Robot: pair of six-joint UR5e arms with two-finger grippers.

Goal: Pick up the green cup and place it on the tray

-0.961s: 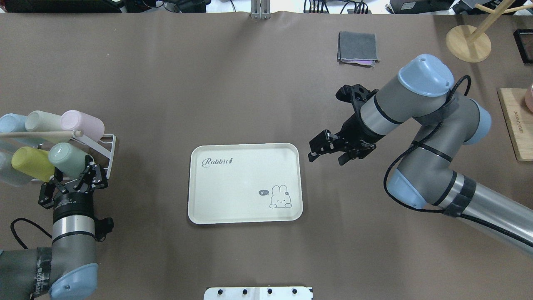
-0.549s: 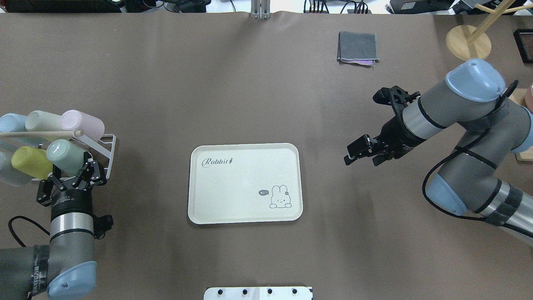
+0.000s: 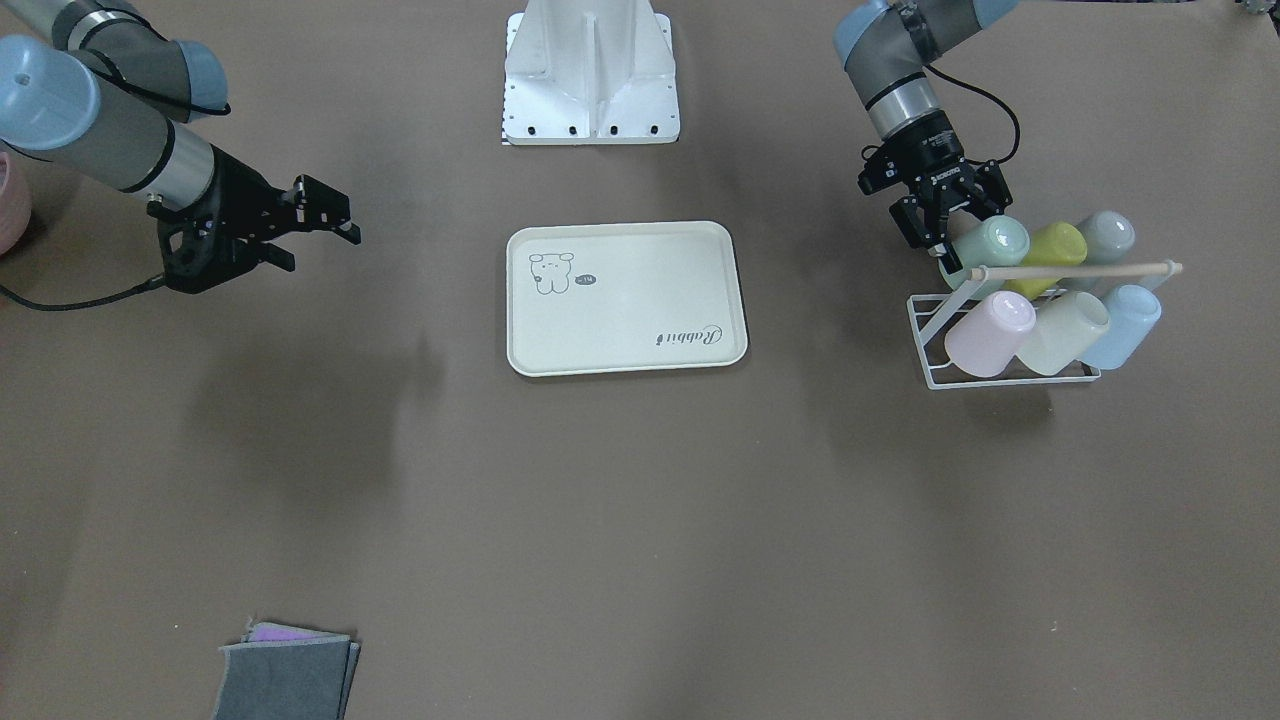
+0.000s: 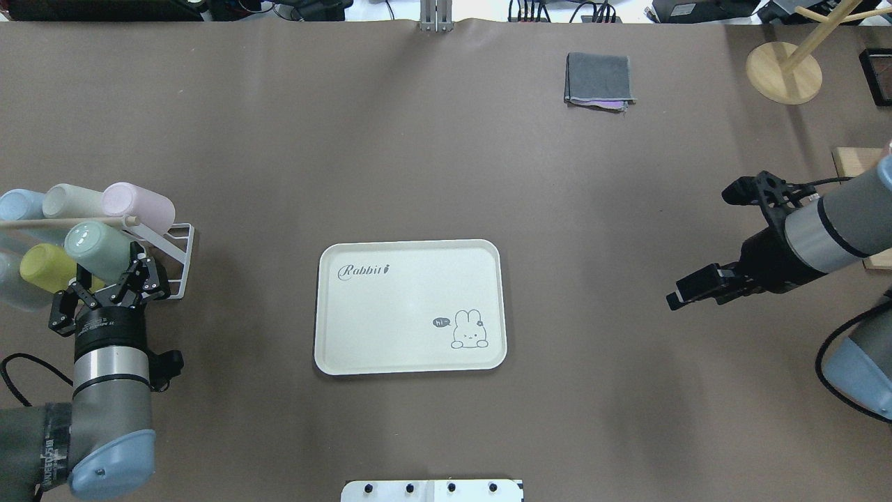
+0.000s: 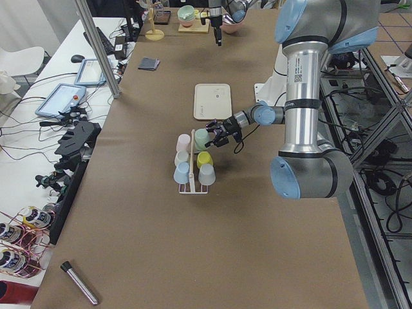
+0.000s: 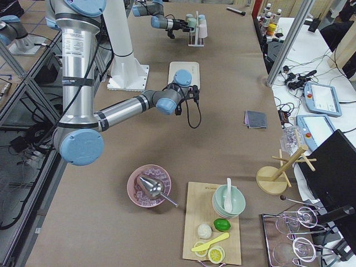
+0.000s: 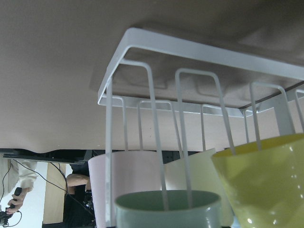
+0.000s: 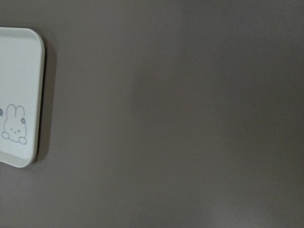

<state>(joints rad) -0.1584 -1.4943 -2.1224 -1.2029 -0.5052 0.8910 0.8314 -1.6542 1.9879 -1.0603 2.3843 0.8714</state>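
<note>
The green cup (image 4: 93, 245) lies tilted on the white wire rack (image 4: 178, 245) at the table's left, bottom toward the camera; it also shows in the front view (image 3: 991, 243). My left gripper (image 4: 111, 279) is shut around its rim end, fingers on both sides. In the left wrist view the cup's rim (image 7: 168, 205) is at the bottom with a rack wire (image 7: 156, 142) inside it. The cream tray (image 4: 408, 307) with the rabbit drawing lies at the table's middle. My right gripper (image 4: 693, 300) is open and holds nothing, off to the tray's right.
On the rack are also a yellow-green cup (image 4: 40, 269), a pink cup (image 4: 137, 206), a cream cup (image 4: 68, 201) and a blue cup (image 4: 17, 206). A grey cloth (image 4: 599, 78) lies at the back, a little right of the middle. A wooden stand (image 4: 783, 72) is at the back right.
My right arm has drawn back to the right, away from the tray. My left gripper and the green cup have risen a little together.
</note>
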